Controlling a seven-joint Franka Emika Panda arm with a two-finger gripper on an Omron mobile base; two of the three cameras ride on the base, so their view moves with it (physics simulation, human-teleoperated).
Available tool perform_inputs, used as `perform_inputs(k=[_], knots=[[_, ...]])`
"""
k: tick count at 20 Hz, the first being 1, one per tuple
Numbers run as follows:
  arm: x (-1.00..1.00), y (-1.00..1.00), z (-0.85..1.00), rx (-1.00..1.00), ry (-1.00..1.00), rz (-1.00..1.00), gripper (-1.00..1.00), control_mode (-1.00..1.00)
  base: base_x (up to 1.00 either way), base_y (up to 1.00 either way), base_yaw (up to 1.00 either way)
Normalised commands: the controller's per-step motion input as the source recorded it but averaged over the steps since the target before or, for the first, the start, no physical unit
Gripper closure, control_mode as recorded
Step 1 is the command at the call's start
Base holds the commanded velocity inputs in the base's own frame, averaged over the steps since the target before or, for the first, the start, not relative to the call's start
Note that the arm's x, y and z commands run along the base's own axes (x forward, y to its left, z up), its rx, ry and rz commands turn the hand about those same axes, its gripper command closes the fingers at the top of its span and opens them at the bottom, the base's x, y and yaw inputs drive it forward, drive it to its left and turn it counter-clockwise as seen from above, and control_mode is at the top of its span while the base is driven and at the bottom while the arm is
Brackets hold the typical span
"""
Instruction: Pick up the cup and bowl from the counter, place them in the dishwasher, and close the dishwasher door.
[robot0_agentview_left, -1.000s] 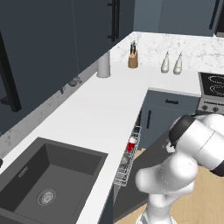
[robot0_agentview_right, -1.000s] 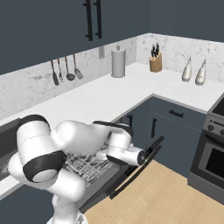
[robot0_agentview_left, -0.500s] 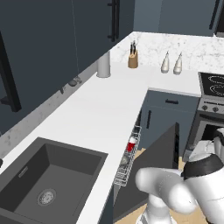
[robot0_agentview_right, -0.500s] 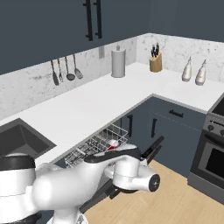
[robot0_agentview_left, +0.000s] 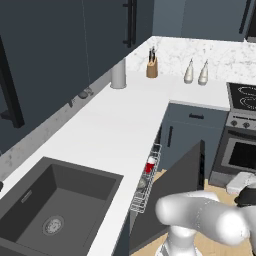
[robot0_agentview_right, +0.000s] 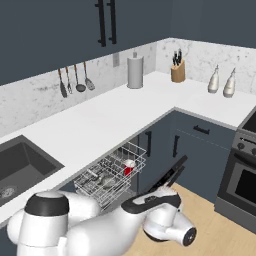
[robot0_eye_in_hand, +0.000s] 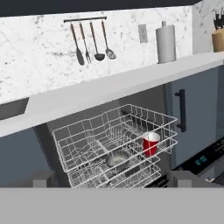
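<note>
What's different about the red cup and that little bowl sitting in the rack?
The cup is bright red with a whitish rim; the bowl is dull grey metal with a dark inside. The cup stands tall and tapered; the bowl is shallow and low. The cup sits nearer the rack's corner. Both rest upright in the pulled-out wire rack.

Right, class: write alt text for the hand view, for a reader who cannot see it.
A grey wire dishwasher rack is pulled out under the white counter, holding an upright red cup and a grey bowl. Utensils hang on the marble backsplash above.
</note>
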Motion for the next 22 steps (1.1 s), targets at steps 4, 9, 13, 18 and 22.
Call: perform_inputs(k=[4, 9, 13, 18, 22], knots=[[0.16, -0.38, -0.79, 0.05, -0.08, 0.10, -1.00, -1.00, 0.00, 0.00, 0.00], [0.40, -0.35, -0.79, 0.01, -0.14, 0.14, -1.00, -1.00, 0.00, 0.00, 0.00], [0.42, -0.42, -0.49, 0.04, -0.09, 0.15, -1.00, -1.00, 0.00, 0.00, 0.00], [0.73, 0.02, -0.77, 0.00, -0.02, 0.08, -1.00, -1.00, 0.00, 0.00, 0.00], [0.79, 0.02, -0.78, 0.00, 0.00, 0.00, -1.00, -1.00, 0.00, 0.00, 0.00]])
